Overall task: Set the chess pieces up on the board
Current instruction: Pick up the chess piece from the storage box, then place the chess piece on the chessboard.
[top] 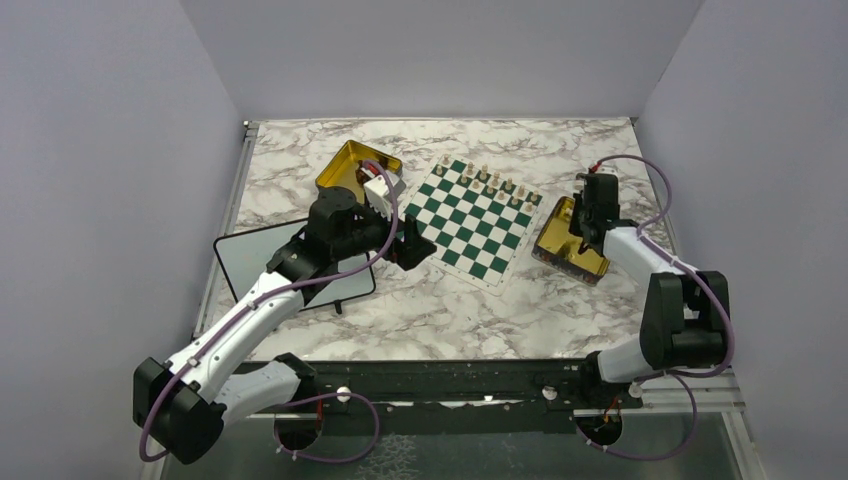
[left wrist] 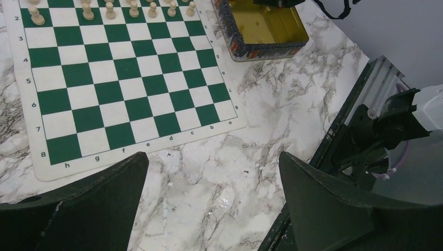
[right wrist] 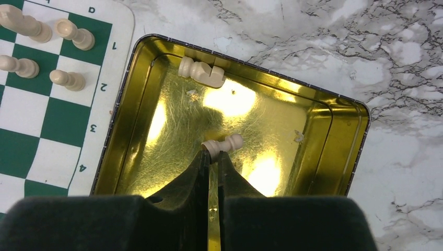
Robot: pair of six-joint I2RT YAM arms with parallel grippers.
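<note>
Right wrist view: the right tool (right wrist: 213, 154) is closed to a narrow slit, its tips nipping the base of a small pale beige pawn (right wrist: 224, 143) that lies on its side inside the shiny gold rectangular tin (right wrist: 313, 157). Left of this tool, the green-and-white checked board (right wrist: 31, 115) carries standing pale pieces (right wrist: 68, 79). The left tool (left wrist: 213, 162) is spread wide and empty above the white marbled surface (left wrist: 209, 198), with the board's edge just ahead of it.
</note>
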